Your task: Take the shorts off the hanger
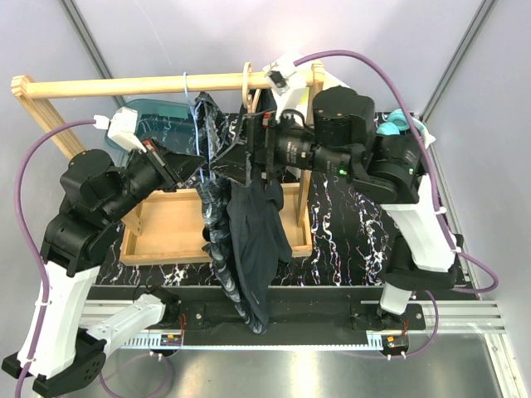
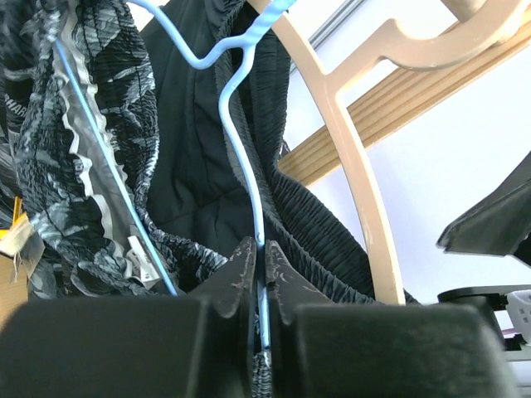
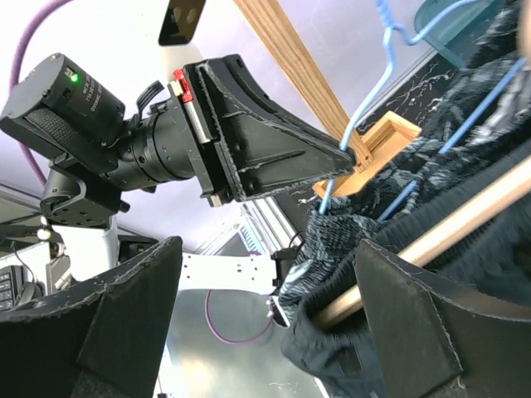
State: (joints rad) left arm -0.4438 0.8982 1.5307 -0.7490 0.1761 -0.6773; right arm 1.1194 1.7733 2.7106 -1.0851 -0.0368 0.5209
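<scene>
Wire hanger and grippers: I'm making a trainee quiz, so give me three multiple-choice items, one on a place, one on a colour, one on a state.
1. Where does the wire hanger hook?
A) over the wooden rail
B) on a tray's edge
C) on the right arm

2. What colour is its wire?
A) red
B) blue
C) green

3. How is the right gripper?
A) open
B) shut on the rail
C) shut on the wire

Key:
1 A: in the top view its hook loops over the rail.
2 B: the wire is light blue in both wrist views.
3 A: its fingers stand wide apart in its own camera.
</scene>
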